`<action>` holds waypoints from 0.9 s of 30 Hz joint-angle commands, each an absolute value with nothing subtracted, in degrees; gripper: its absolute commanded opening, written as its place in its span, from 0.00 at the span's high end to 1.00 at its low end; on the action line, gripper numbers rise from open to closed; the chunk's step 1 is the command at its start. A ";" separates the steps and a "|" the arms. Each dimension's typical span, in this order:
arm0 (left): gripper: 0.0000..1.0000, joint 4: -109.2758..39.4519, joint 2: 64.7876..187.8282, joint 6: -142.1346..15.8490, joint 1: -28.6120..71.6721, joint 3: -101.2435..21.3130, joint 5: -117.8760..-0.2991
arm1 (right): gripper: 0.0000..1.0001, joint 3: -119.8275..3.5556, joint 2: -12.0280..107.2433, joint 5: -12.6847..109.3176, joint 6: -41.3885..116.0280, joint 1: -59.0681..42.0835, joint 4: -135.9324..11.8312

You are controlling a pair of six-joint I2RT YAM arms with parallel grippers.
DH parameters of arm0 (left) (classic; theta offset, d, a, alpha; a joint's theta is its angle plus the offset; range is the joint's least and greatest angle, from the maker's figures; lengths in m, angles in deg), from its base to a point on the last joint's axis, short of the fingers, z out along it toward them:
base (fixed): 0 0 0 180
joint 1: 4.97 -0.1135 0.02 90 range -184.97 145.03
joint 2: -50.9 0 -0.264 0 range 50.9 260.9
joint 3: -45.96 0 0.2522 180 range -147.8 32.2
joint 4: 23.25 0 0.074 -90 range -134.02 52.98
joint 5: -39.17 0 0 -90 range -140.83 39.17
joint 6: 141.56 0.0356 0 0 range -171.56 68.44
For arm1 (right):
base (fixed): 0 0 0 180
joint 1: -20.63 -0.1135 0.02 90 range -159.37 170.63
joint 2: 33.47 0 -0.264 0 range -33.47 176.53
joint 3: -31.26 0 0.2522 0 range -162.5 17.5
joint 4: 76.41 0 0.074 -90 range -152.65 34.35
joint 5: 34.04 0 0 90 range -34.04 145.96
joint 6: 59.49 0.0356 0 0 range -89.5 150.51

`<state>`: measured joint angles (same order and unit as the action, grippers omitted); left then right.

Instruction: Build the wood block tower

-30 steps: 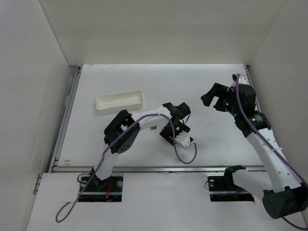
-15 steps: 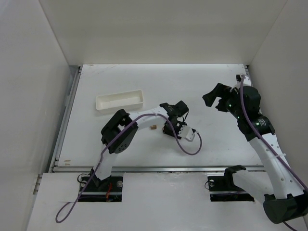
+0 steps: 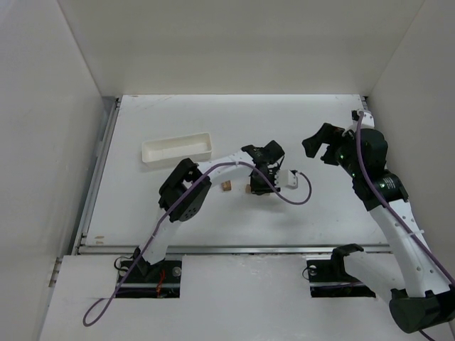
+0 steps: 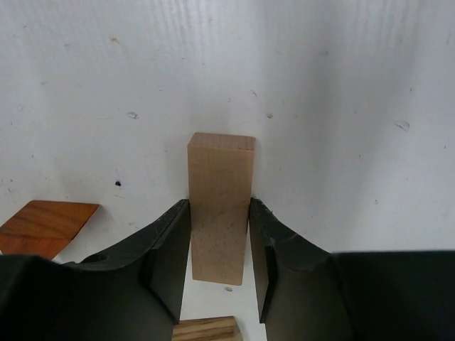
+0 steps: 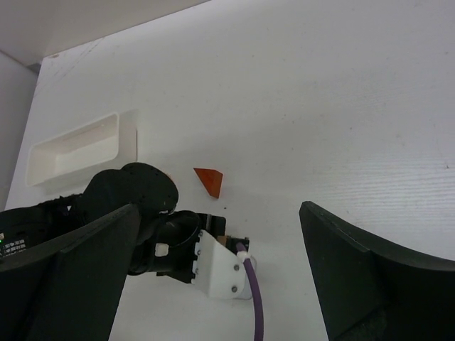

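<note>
Block [image 4: 220,160] of light wood sits between the fingers [image 4: 167,249] of our left gripper [image 4: 219,207], its long axis straight along them, low on the white table [image 4: 341,106]. We judge the fingers clamped on its sides. The orange wedge [image 4: 44,224] lies near, at its left in the wrist view. Our right gripper [image 3: 318,144] hangs raised and spread wide, well apart.

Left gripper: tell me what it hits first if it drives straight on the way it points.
The left gripper seems to grip the tan block; straight on lies only bare table, likely close, though depth is unclear.
</note>
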<state>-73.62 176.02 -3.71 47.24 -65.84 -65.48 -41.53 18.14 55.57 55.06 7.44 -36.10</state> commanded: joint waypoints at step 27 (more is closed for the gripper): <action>0.72 -65.32 176.15 -19.31 47.59 -57.97 -51.27 | 0.00 -42.79 16.27 55.96 54.15 7.54 -37.51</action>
